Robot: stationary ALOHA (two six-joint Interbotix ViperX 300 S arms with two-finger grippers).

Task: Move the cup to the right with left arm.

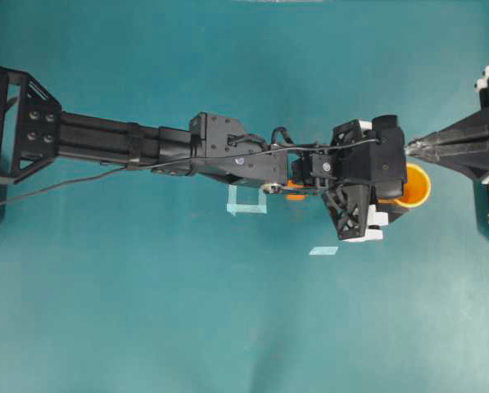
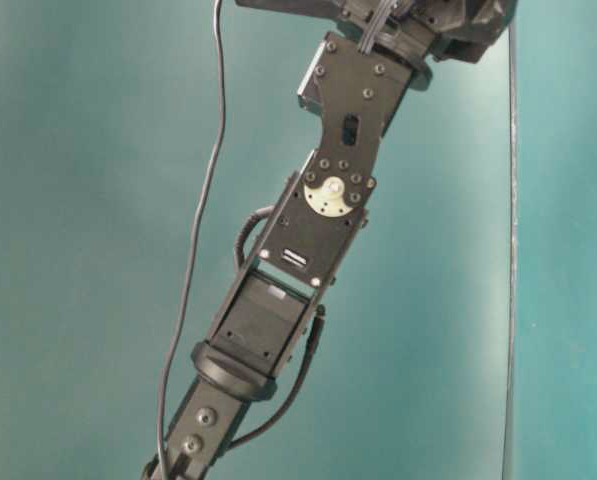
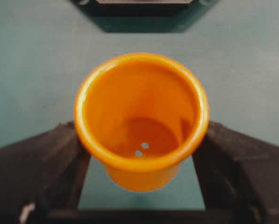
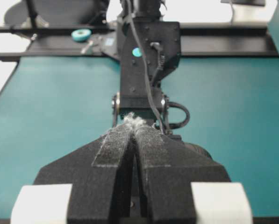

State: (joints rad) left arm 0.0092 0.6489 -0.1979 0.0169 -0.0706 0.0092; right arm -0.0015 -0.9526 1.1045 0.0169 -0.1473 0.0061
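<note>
The left pincer (image 3: 141,186), closed on the orange cup (image 1: 414,185), holds it near the bench's (image 1: 146,286) right edge beside the shut right pincer (image 1: 409,148), with apparently only release remaining.

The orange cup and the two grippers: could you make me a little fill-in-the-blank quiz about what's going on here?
1. The cup sits between the two fingers of the ____ gripper.
2. Seen from the left wrist, the cup stands upright and holds ____.
3. The fingers of the right gripper are pressed ____.
4. The table has a ____ surface.

Missing words: left; nothing; together; teal
</note>
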